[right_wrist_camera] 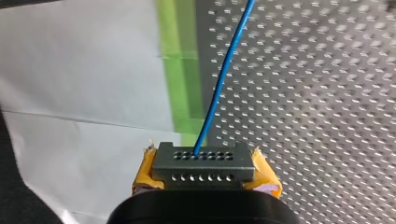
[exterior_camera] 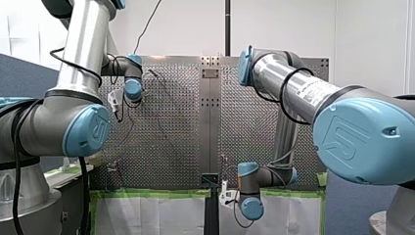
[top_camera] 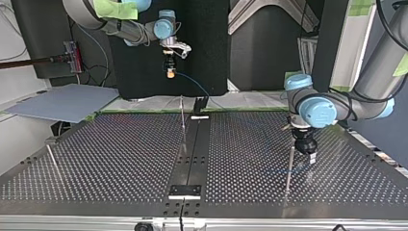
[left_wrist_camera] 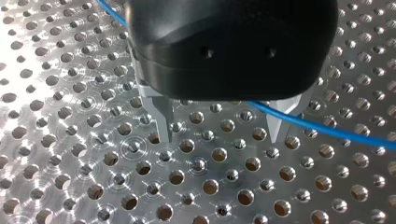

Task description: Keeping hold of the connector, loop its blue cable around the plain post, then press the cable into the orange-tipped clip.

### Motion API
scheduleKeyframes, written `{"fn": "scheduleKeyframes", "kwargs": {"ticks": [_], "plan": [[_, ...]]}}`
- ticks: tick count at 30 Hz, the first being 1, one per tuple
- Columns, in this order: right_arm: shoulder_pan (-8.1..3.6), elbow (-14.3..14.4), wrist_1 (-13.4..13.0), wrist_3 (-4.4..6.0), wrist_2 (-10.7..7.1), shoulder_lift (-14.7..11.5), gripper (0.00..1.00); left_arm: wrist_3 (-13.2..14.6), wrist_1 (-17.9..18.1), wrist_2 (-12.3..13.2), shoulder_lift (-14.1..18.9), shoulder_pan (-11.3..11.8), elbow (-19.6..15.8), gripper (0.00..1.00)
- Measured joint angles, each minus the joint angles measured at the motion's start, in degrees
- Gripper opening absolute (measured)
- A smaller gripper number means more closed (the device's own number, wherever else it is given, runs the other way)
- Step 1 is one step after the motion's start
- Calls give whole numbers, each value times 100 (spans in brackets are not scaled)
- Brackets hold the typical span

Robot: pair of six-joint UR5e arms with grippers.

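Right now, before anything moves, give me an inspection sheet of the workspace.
Surface: perforated metal table, black strip down its middle.
Job's things: dark connector held; thin posts stand on the table; orange-tipped clip not made out.
Clutter: nothing seen.
Grippers: right gripper, yellow-padded fingers shut on the connector; left gripper, metal fingers open, low over the table.
Cables: blue cable leaves the connector and passes the left gripper's fingers, ungripped.
Surroundings: green tape, white sheet, grey board.

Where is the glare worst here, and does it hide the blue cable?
Left wrist view: bright rings glint on the table, yet the blue cable stays plain. Top view: table sheen leaves it faint. Right wrist view: connector glare-free.
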Motion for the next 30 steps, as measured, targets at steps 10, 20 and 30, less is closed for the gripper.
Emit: {"fn": "scheduleKeyframes", "kwargs": {"ticks": [10,20,30], "plan": [[-3,556,-375,18,124,-556,0,-39,-44,1,0,26,0,100],[-72,1154,-807,91,277,-1154,0,-45,-81,0,1,34,0,100],[-208,1693,-1102,115,197,-1369,0,-45,-114,0,0,53,0,100]]}}
